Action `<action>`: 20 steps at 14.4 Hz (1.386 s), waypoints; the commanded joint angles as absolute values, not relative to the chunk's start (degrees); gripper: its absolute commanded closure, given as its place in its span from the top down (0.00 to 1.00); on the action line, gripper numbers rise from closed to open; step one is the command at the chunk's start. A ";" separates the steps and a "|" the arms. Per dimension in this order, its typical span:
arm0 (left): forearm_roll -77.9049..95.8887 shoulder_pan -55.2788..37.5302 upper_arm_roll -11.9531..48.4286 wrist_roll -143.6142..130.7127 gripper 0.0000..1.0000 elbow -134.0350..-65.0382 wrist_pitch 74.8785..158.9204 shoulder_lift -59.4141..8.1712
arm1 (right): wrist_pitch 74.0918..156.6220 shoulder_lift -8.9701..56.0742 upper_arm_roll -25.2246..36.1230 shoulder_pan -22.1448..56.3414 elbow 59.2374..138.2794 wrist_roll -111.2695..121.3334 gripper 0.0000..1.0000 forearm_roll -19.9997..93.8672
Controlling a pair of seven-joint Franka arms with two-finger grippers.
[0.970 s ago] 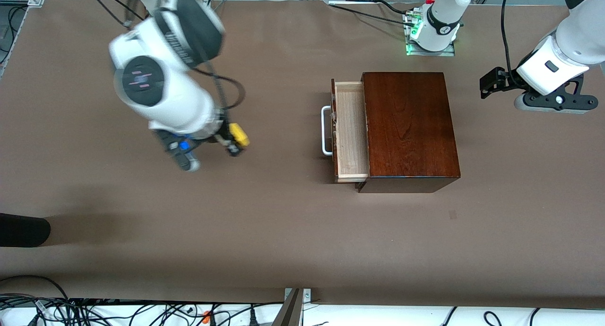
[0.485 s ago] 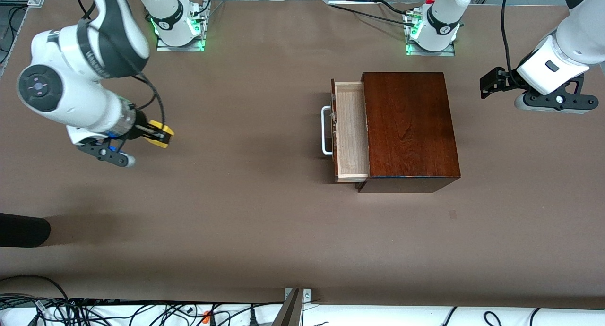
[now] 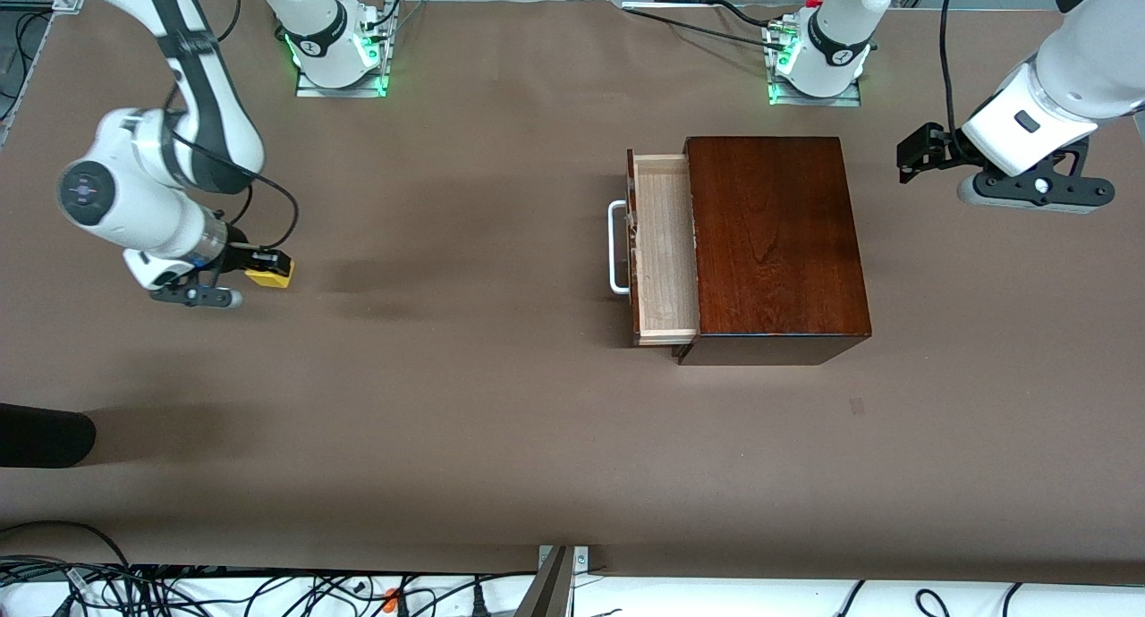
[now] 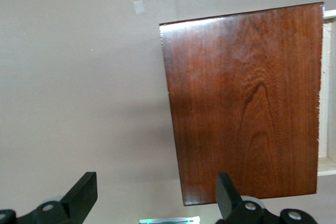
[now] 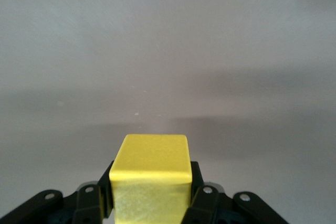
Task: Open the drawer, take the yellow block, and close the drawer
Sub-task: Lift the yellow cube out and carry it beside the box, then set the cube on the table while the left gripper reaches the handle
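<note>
1. The right gripper (image 3: 266, 269) hangs low over the brown tabletop (image 3: 447, 402) toward the right arm's end, fingers clamped on the small bright yellow cube (image 3: 270, 276).
2. The left gripper (image 4: 157, 203) waits with fingers spread wide and empty, beside the dark reddish-brown wooden box (image 3: 774, 241).
3. The box's pale-lined drawer (image 3: 664, 246) with its white bar handle (image 3: 615, 247) stands pulled out.
4. The right wrist view shows the cube's plain faces (image 5: 153, 184) between the fingers (image 5: 202, 198).

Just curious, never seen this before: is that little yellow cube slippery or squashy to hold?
Probably stiff: the yellow block keeps sharp edges in the right end effector. Its matte faces likely grip well. Flat sides mean it shouldn't roll.
</note>
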State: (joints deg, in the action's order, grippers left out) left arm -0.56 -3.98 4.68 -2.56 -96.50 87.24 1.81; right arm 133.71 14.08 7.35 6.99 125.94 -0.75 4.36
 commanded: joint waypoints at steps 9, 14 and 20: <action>6.77 -12.11 10.10 2.81 1.00 -92.82 85.16 -6.23 | 138.08 21.45 7.03 6.15 126.30 4.92 0.41 5.62; 6.86 -21.60 11.78 8.40 1.00 -87.37 88.22 -15.19 | 133.59 20.83 6.94 6.15 125.86 3.96 0.95 5.62; 8.79 -25.05 15.02 20.99 1.00 -87.54 102.46 -20.82 | 123.27 19.95 6.94 6.24 117.19 4.13 1.00 5.62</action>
